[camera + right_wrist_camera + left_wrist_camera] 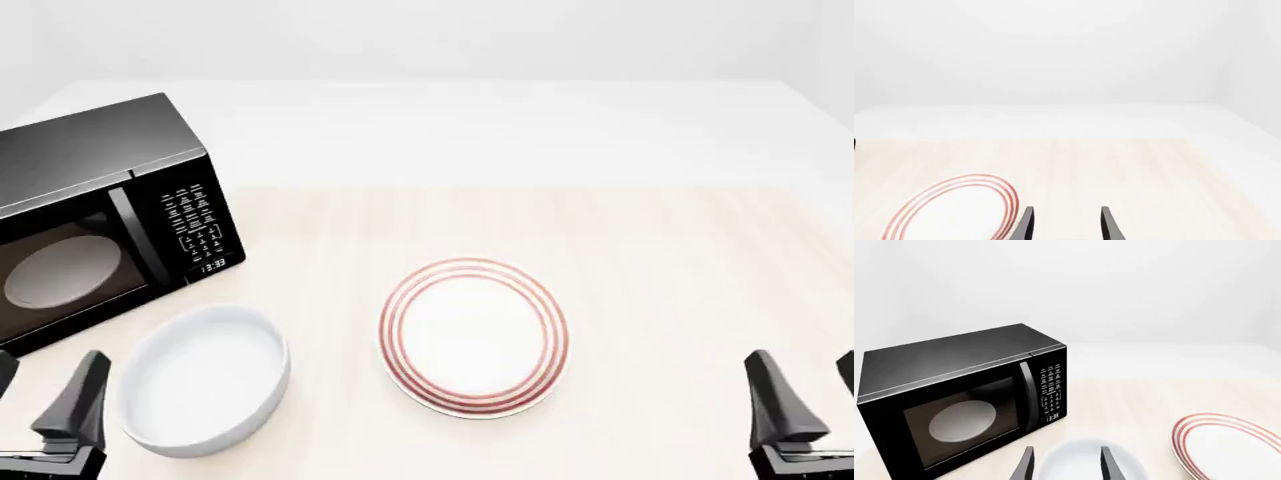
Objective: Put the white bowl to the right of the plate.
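Note:
The white bowl (pixel 200 380) stands on the wooden table, left of the plate (pixel 474 335), which is flat with red rings round its rim. My left gripper (pixel 40 405) hangs open at the near left edge, just left of the bowl and apart from it. The left wrist view shows the bowl (pixel 1077 452) ahead between the open fingers of the left gripper (pixel 1067 467), with the plate (pixel 1227 445) beside it. My right gripper (pixel 811 395) is open and holds nothing at the near right, well clear of the plate. Seen from the right wrist, the plate (pixel 954 207) lies off to one side of the right gripper (pixel 1067 227).
A black microwave (pixel 94 220) with its door closed stands at the left, behind the bowl; a pale disc shows through its window. It also fills much of the left wrist view as the microwave (pixel 961 395). Bare wooden tabletop (pixel 681 300) extends right of the plate.

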Controlling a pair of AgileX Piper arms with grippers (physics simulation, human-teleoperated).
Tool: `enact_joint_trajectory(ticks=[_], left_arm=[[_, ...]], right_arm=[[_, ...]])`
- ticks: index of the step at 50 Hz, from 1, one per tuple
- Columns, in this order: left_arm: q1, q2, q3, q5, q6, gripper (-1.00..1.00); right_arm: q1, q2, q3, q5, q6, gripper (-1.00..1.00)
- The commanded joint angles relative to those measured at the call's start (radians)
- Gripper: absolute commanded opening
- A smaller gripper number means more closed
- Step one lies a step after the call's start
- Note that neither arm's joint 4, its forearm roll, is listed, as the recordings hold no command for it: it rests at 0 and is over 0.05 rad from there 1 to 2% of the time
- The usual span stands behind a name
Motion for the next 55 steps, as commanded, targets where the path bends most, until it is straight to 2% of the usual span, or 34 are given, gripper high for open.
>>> enact_joint_trajectory(ticks=[1,5,10,11,13,14,16,17,19,21,25,27,30,33,37,39,41,43,53,55], left_arm=[[0.0,0.004,-0.003,-0.001,0.0,1.0],[0.0,0.004,-0.003,-0.001,0.0,1.0],[0.0,0.004,-0.003,-0.001,0.0,1.0],[0.0,0.004,-0.003,-0.001,0.0,1.0],[0.0,0.004,-0.003,-0.001,0.0,1.0],[0.0,0.004,-0.003,-0.001,0.0,1.0],[0.0,0.004,-0.003,-0.001,0.0,1.0],[0.0,0.004,-0.003,-0.001,0.0,1.0],[0.0,0.004,-0.003,-0.001,0.0,1.0],[0.0,0.004,-0.003,-0.001,0.0,1.0],[0.0,0.004,-0.003,-0.001,0.0,1.0],[0.0,0.004,-0.003,-0.001,0.0,1.0],[0.0,0.004,-0.003,-0.001,0.0,1.0],[0.0,0.004,-0.003,-0.001,0.0,1.0],[0.0,0.004,-0.003,-0.001,0.0,1.0],[0.0,0.004,-0.003,-0.001,0.0,1.0],[0.0,0.004,-0.003,-0.001,0.0,1.0],[0.0,0.004,-0.003,-0.001,0.0,1.0],[0.0,0.004,-0.003,-0.001,0.0,1.0],[0.0,0.004,-0.003,-0.001,0.0,1.0]], right_arm=[[0.005,0.026,0.001,-0.014,-0.005,1.0],[-0.006,0.04,0.001,-0.019,-0.019,1.0],[0.017,0.138,0.002,-0.099,-0.019,1.0],[0.034,0.139,0.002,-0.098,-0.044,1.0],[0.024,0.176,0.001,-0.12,-0.022,1.0],[0.068,0.193,0.0,-0.135,-0.005,1.0],[0.048,0.218,-0.003,-0.161,-0.015,1.0],[0.045,0.294,-0.004,-0.213,-0.002,1.0],[0.084,0.386,-0.005,-0.287,-0.017,1.0],[0.095,0.445,-0.023,-0.318,-0.028,1.0],[0.158,0.6,-0.097,-0.403,0.0,1.0],[0.167,0.673,-0.136,-0.428,-0.032,1.0],[0.182,0.77,-0.188,-0.465,-0.026,1.0],[0.191,0.817,-0.22,-0.478,-0.034,1.0],[0.22,0.949,-0.291,-0.498,-0.047,1.0],[0.258,1.069,-0.352,-0.491,-0.038,1.0],[0.271,1.081,-0.375,-0.497,-0.059,1.0],[0.288,1.138,-0.433,-0.489,-0.064,1.0],[0.361,1.282,-0.578,-0.453,-0.08,1.0],[0.373,1.317,-0.609,-0.434,-0.098,1.0]])
